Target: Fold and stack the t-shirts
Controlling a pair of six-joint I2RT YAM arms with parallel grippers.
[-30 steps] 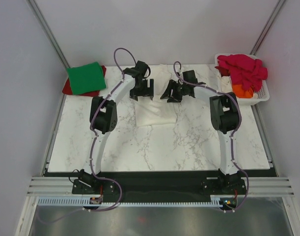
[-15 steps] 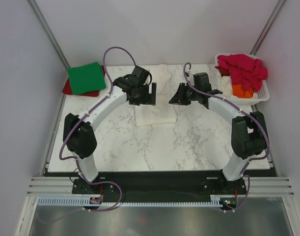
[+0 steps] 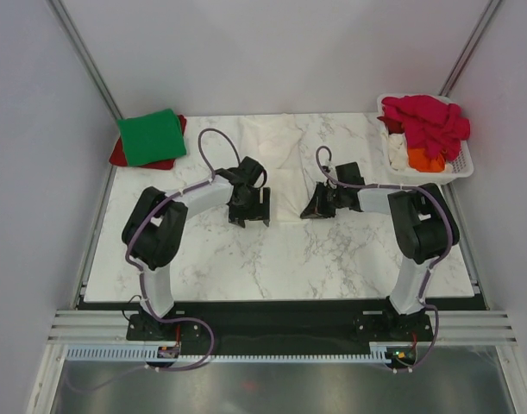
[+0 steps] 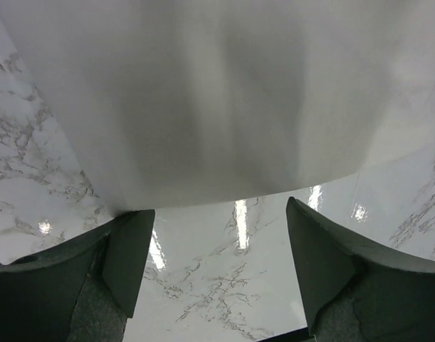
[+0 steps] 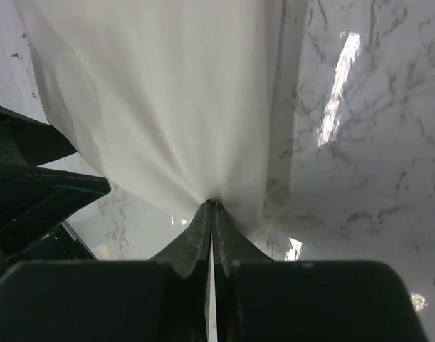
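A large white t-shirt (image 3: 280, 159) lies flat mid-table, its print hidden. My right gripper (image 3: 313, 210) is shut on that shirt's near hem; in the right wrist view the cloth (image 5: 167, 107) puckers into the pinched tips (image 5: 210, 205). My left gripper (image 3: 248, 216) stands open at the hem's left part. In the left wrist view the hem of the white cloth (image 4: 217, 92) ends just above the gap (image 4: 217, 210), with bare marble between the fingers (image 4: 132, 249). A folded green t-shirt (image 3: 151, 135) rests on a red one (image 3: 116, 155) at the far left corner.
A white slatted basket (image 3: 460, 164) at the far right corner holds a magenta t-shirt (image 3: 427, 121) piled over an orange one (image 3: 425, 159). Grey walls enclose the marble table (image 3: 272, 259) on three sides. Both arm bases sit at the near edge.
Both grippers came from the middle of the white shirt down to its near hem. The right gripper closed on the hem. The left jaws narrowed a little.
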